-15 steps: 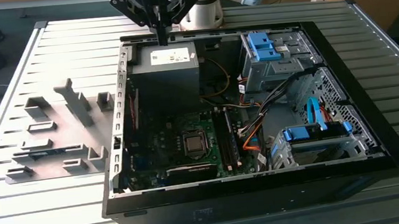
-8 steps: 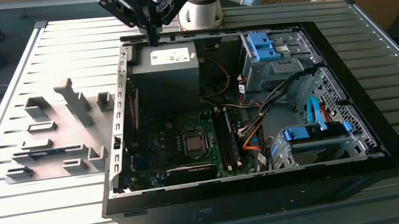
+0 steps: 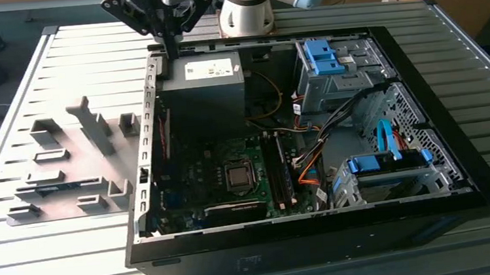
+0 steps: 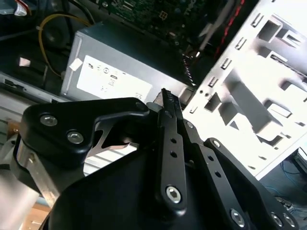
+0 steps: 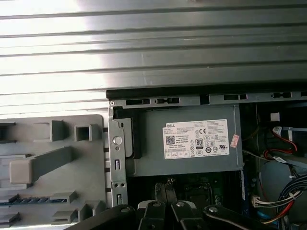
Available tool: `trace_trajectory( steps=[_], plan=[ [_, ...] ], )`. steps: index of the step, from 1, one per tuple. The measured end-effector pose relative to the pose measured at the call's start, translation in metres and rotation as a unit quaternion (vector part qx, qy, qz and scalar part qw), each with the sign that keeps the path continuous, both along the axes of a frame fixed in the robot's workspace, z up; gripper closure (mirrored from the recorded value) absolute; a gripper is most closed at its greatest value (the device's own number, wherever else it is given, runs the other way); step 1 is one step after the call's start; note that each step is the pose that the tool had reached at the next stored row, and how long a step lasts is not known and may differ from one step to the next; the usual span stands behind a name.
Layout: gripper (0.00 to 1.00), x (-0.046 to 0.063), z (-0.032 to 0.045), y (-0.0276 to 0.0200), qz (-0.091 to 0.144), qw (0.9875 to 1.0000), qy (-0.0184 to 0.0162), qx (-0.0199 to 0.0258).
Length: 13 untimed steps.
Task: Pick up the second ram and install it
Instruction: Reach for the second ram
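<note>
Gripper [image 3: 170, 51] is hovering at the computer case's [image 3: 144, 185] rear corner beside the power supply [image 3: 201, 75], fingers closed together and holding nothing. In the exterior view the second ram [image 3: 67, 185] is lying on the grey fixture plate [image 3: 81, 163], about 7 o'clock from it. Judgement: a clean pickup is calling for opened jaws centred along the stick.

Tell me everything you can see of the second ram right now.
The second ram is a long, thin blue-green board lying low on the grey fixture plate, on the exterior view's left of the open computer case, so not installed. It sits among grey bracket blocks; the first wrist view shows dark chips along it. The gripper is well away, above the case's far corner; only the fixture touches it.
</note>
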<state>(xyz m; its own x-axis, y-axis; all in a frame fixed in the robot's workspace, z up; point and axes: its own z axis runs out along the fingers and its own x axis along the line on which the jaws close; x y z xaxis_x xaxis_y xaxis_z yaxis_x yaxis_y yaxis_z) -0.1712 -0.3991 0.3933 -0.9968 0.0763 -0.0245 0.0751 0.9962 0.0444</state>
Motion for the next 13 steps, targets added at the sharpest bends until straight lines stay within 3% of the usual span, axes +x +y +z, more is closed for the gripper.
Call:
trace_trajectory(
  steps=[3,9,13],
  plan=[
    [0.89,-0.004,0.0000,-0.0027,0.000,1.0000,0.0000,0.0000],
    [0.89,-0.013,-0.0001,-0.0127,0.000,1.0000,0.0001,-0.0001],
    [0.89,-0.015,-0.0007,-0.0146,0.000,1.0000,0.0007,0.0000]
  ],
)
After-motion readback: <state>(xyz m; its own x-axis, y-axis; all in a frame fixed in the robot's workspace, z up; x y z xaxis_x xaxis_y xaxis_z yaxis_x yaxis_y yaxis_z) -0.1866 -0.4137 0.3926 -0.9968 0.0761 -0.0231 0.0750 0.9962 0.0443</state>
